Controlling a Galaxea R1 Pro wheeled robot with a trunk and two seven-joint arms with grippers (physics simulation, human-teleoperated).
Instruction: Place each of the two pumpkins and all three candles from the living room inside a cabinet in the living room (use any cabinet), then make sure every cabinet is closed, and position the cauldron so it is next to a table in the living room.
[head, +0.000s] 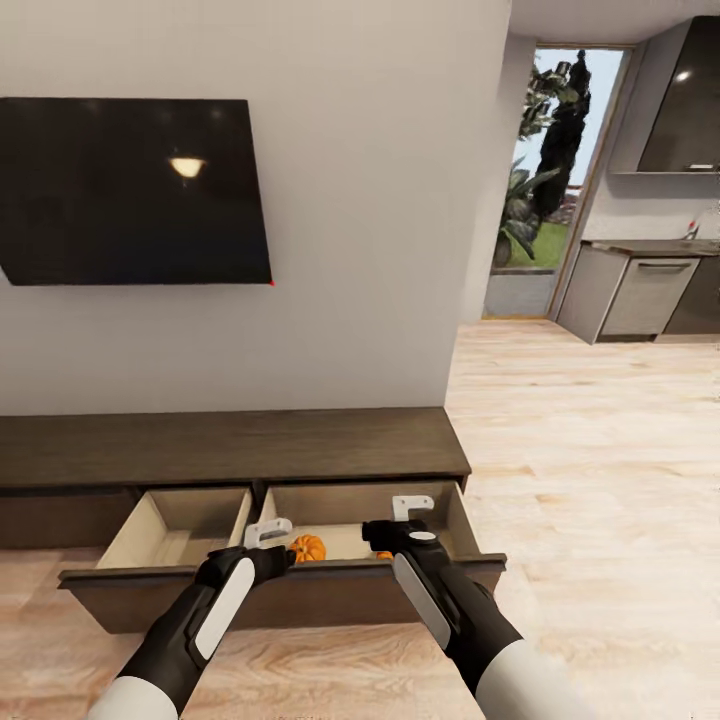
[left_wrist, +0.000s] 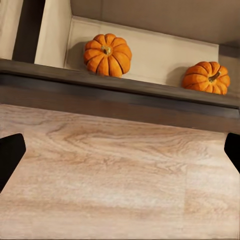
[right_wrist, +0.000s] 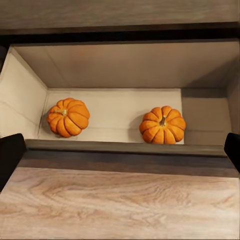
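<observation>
where the cabinet (head: 230, 447) stands under the tv (head: 135, 190), two drawers are pulled out. both pumpkins sit in the right drawer (head: 465, 530), near its front edge and apart: one (head: 308, 547) toward the front left corner, the other (head: 384, 554) nearer the middle, half hidden by the right arm. the left hand (head: 268, 533) and right hand (head: 412, 508) hover over the drawer's front edge, both released, fingers spread and empty. the left drawer (head: 130, 530) shows a bare tan floor.

White wall (head: 350, 250) bearing black TV (head: 130, 190); light plank floor (head: 600, 480); grey kitchen units (head: 640, 290) beyond; daylit glazed doorway (head: 550, 170).
</observation>
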